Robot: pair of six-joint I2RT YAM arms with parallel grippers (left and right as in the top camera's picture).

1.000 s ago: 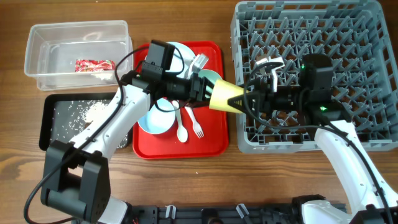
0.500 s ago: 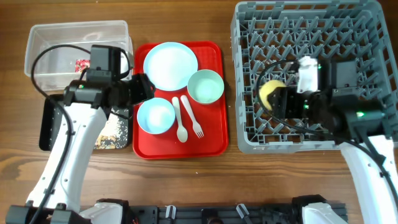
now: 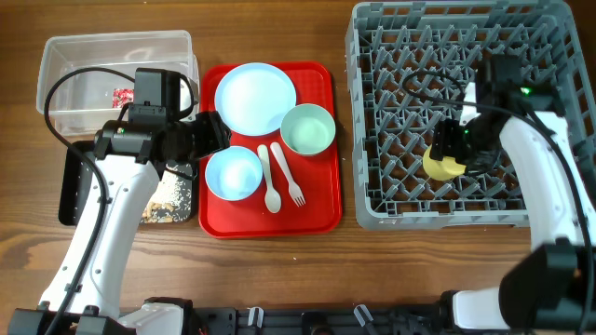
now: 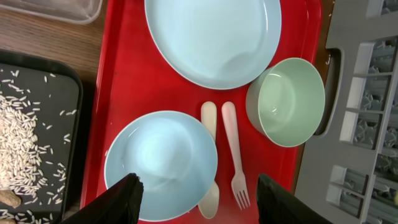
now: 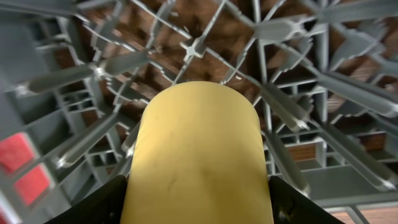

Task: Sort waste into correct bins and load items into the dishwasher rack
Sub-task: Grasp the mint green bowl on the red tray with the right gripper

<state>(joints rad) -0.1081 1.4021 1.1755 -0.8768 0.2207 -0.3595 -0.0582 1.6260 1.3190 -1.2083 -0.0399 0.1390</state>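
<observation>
The large square grey plastic dishwasher rack (image 3: 359,121), with lattice walls and upright pegs, is the reference for everything here. Just to its left lies the flat red plastic serving tray (image 3: 321,212). Further left of the rack, beyond that tray, sit the clear rectangular plastic tub (image 3: 54,82) and, nearer the robot, the shallow black rectangular tray (image 3: 71,191).

On the red tray, the round pale blue plate (image 3: 255,98) lies at the far end. The round mint bowl (image 3: 308,128) is the piece closest to the rack, and the round pale blue bowl (image 3: 233,173) sits a little further from it.

The small yellow plastic cup (image 3: 441,167) is already inside the rack, in its left half towards the near wall. It is clamped between the fingers of the right gripper (image 5: 198,208), with pegs crowding all round it in the wrist view.

The step in hand looks like seating this cup. It should probably go down into a gap between pegs rather than onto a peg tip. The fingers should let go only once it rests steadily, then rise straight up clear of the pegs.

The left gripper (image 4: 199,198) hangs with its jaws spread and empty over the pale blue bowl, well left of the rack.

The white plastic spoon (image 3: 268,181) and white plastic fork (image 3: 290,177) lie side by side between the bowls. The crumpled red-and-white snack wrapper (image 3: 122,94) is in the tub, and loose beige-white rice scraps (image 4: 25,149) are in the black tray.
</observation>
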